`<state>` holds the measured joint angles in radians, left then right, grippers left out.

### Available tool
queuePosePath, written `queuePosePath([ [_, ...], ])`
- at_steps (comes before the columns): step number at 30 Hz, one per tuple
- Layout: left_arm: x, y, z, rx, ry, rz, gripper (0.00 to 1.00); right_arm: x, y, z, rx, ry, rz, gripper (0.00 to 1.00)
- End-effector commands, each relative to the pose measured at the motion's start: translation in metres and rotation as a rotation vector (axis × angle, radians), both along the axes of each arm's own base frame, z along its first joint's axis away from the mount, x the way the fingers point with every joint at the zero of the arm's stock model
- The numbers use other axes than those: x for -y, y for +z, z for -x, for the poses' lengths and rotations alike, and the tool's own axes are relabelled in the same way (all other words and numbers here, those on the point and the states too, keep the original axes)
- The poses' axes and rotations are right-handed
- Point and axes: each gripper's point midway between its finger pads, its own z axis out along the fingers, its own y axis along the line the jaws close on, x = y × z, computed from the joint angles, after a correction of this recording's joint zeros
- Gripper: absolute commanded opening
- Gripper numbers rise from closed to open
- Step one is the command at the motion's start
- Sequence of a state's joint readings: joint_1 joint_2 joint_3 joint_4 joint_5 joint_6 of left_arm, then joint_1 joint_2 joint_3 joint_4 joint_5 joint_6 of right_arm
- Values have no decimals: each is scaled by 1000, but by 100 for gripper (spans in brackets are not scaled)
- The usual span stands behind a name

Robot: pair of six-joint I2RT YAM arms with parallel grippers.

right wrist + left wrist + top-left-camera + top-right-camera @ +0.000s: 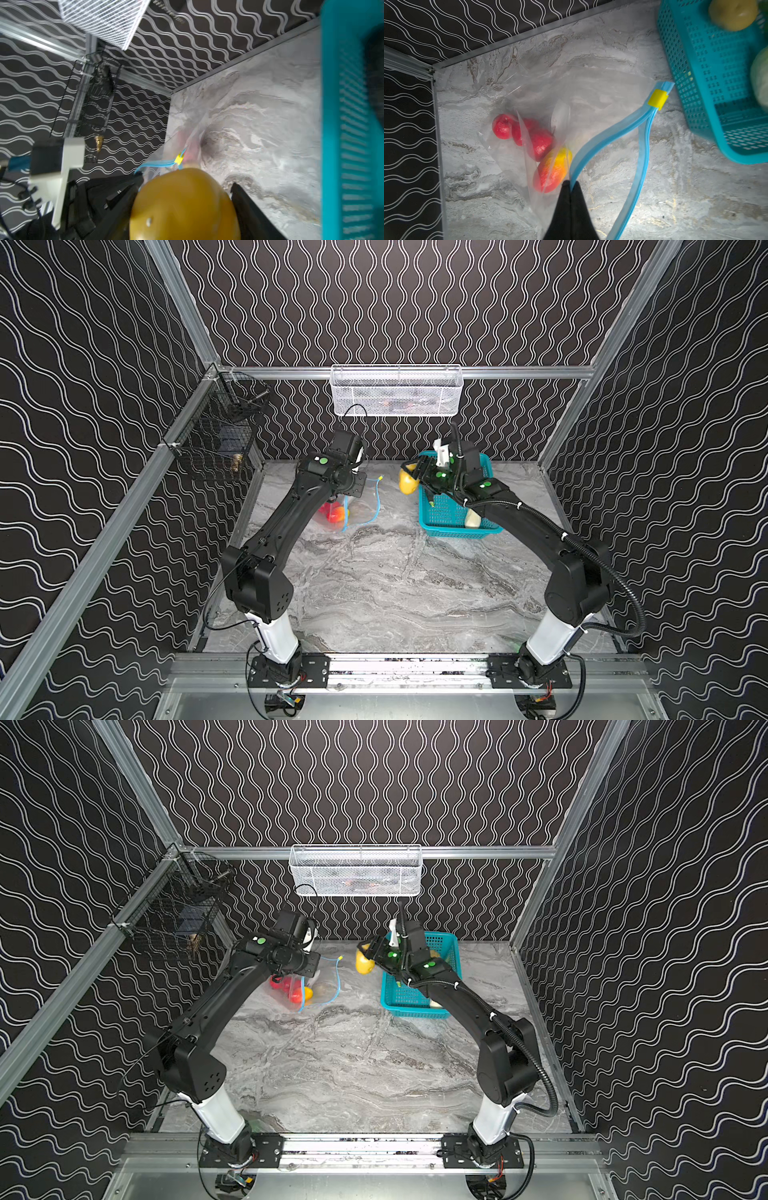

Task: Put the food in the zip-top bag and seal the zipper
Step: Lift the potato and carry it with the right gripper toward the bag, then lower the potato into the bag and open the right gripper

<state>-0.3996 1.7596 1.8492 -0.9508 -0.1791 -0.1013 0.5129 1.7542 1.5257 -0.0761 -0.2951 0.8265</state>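
Note:
The zip-top bag (pixel 591 93) lies at the back left of the table, its mouth gaping toward the basket. Three red tomatoes (pixel 502 126) and an orange-yellow piece (pixel 554 170) rest inside it. My left gripper (pixel 571 184) is shut on the upper side of the blue zipper (pixel 608 133) and holds that edge up. The yellow slider (pixel 657 99) sits at the far end of the zipper. My right gripper (pixel 187 180) is shut on a yellow-brown potato (pixel 408 482), which hangs above the table between the basket and the bag (pixel 361 506).
A teal basket (pixel 449 526) stands at the back right under my right arm. It holds a white-green radish (pixel 473 519) and another potato (pixel 733 14). A white mesh basket (pixel 395 389) hangs on the back wall. A black wire basket (pixel 216 439) hangs on the left wall.

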Motion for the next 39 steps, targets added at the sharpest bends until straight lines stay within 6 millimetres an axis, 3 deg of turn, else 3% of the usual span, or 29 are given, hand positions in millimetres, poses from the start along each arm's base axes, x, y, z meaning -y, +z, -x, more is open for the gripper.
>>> queuePosePath([
  [1,5,6,2,-12,14,55,0,-10,24,-5,93,-13,-42,51],
  [10,13,7,-2,-36,39,105,0,-45,33,-1,166,23,-40,50],
  [19,13,3,-10,-40,53,92,0,-74,19,6,159,63,-30,49],
  [30,17,18,-14,-13,53,110,0,-87,-3,11,144,56,19,49],
  [31,17,19,-14,-12,53,109,0,-90,-22,7,116,52,44,49],
  [33,17,22,-14,-5,53,112,0,-91,-28,6,109,47,52,48],
  [39,16,25,-14,2,54,114,0,-105,-34,10,117,52,95,48],
])
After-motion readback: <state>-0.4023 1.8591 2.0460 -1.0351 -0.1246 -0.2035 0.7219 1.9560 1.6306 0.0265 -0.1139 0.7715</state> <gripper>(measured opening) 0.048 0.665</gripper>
